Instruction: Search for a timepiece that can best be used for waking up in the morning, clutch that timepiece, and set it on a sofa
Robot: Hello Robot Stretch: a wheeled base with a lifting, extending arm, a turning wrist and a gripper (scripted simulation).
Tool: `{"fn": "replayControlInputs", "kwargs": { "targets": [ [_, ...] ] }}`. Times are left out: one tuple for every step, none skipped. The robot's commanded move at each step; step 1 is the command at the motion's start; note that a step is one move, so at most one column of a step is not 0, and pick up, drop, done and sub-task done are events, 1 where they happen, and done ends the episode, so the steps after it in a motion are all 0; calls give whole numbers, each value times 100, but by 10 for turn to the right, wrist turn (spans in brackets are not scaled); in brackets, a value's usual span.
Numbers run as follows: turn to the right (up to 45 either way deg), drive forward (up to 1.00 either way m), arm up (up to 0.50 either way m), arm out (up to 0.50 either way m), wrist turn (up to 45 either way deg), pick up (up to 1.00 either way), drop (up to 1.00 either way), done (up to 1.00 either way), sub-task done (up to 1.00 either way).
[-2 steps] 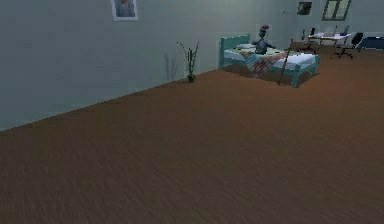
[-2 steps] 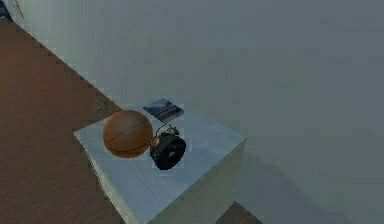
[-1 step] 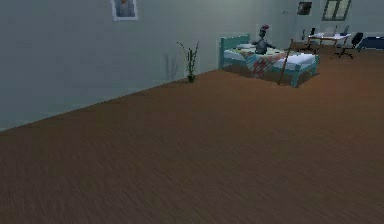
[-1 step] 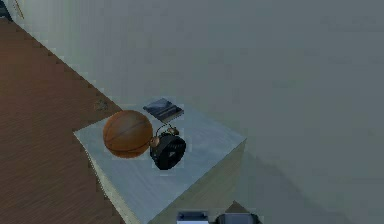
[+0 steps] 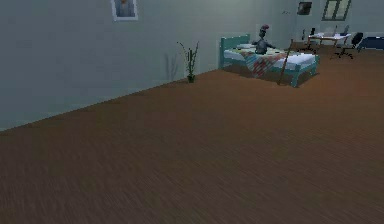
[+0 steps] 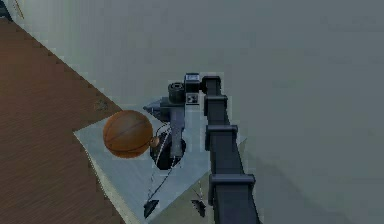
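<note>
In the arm side view the dark arm rises over a pale small table set against the grey wall. My gripper reaches down and left from the two white squares, right beside an orange ball that rests on the table. A small dark round thing near the squares is part of my wrist. With the ball and tabletop behind the gripper, I cannot tell whether it holds anything.
The forward view has wide wooden floor along a grey wall with a framed picture. Far off stand a potted plant, a teal bed, a desk with a chair, and a blue seat.
</note>
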Motion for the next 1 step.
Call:
{"fn": "replayControlInputs", "kwargs": {
  "targets": [
    [0,0,0,0,450,0,0,0,0]
  ]
}}
